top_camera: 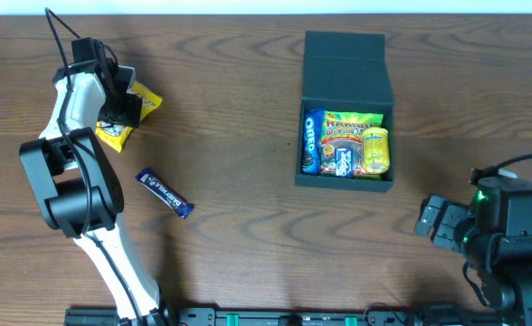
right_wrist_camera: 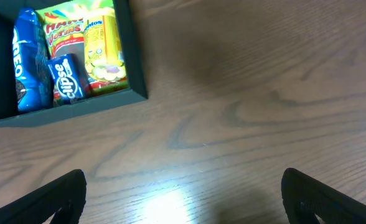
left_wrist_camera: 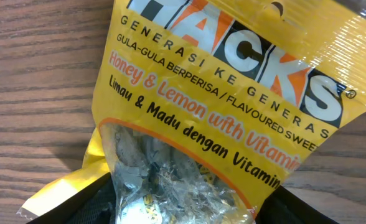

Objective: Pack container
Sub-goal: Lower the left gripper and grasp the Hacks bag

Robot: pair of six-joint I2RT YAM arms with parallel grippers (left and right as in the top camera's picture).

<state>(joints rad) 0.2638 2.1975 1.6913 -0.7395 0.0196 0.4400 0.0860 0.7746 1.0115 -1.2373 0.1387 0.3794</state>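
Observation:
The container (top_camera: 343, 181), a dark teal box with its flap lid thrown back, stands right of centre and holds several snack packets; its near corner (right_wrist_camera: 136, 62) shows in the right wrist view. A yellow sweet packet (top_camera: 146, 102) lies on the table at the far left. My left gripper (top_camera: 121, 109) is down over it. In the left wrist view the packet (left_wrist_camera: 220, 106) fills the gap between the two black fingers (left_wrist_camera: 77, 208), and whether they press on it does not show. My right gripper (top_camera: 433, 222) rests open and holds nothing near the front right, fingers (right_wrist_camera: 58, 199) wide apart over bare wood.
A dark blue snack bar (top_camera: 165, 193) lies loose on the table between the left arm's base (top_camera: 76, 186) and the box. Inside the box are a blue Oreo pack (top_camera: 313, 142), a green and yellow bag (top_camera: 352, 127) and a yellow tub (top_camera: 376, 149).

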